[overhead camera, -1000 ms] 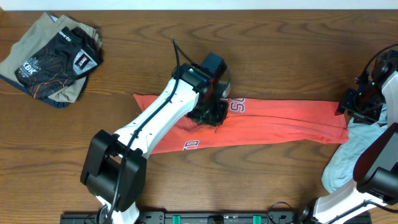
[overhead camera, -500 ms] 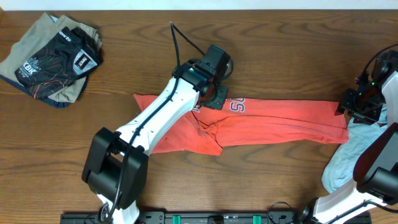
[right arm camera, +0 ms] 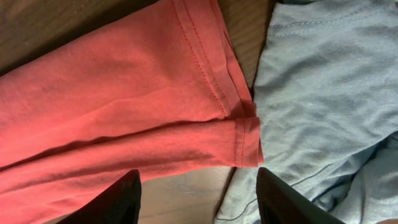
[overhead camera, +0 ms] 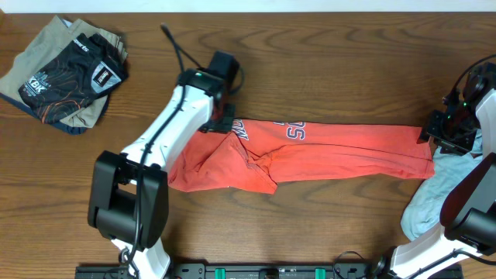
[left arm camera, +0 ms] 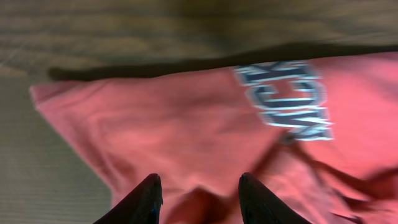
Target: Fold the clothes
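Observation:
The coral-red T-shirt [overhead camera: 333, 151] lies as a long folded band across the table, its grey-white lettering [overhead camera: 293, 130] facing up. Its left end [overhead camera: 209, 167] is bunched and wrinkled. My left gripper [overhead camera: 222, 122] hovers over the shirt's upper left edge. In the left wrist view its jaws [left arm camera: 199, 177] stand apart above red cloth [left arm camera: 186, 118], with a raised wrinkle between them. My right gripper [overhead camera: 439, 139] is at the shirt's right end. It is open [right arm camera: 198, 173] over bare table, between the red hem [right arm camera: 239, 127] and the pale blue-grey garment [right arm camera: 323, 87].
A pile of tan and black printed garments [overhead camera: 66, 74] sits at the far left corner. The pale blue-grey garment [overhead camera: 434, 198] is heaped beside the right arm's base [overhead camera: 473, 217]. Bare wooden table [overhead camera: 349, 70] lies beyond the shirt.
My left gripper has swung left along the shirt's upper edge and its jaws have parted. The shirt's left end still sticks out in a point and lies bunched. The right arm has not moved.

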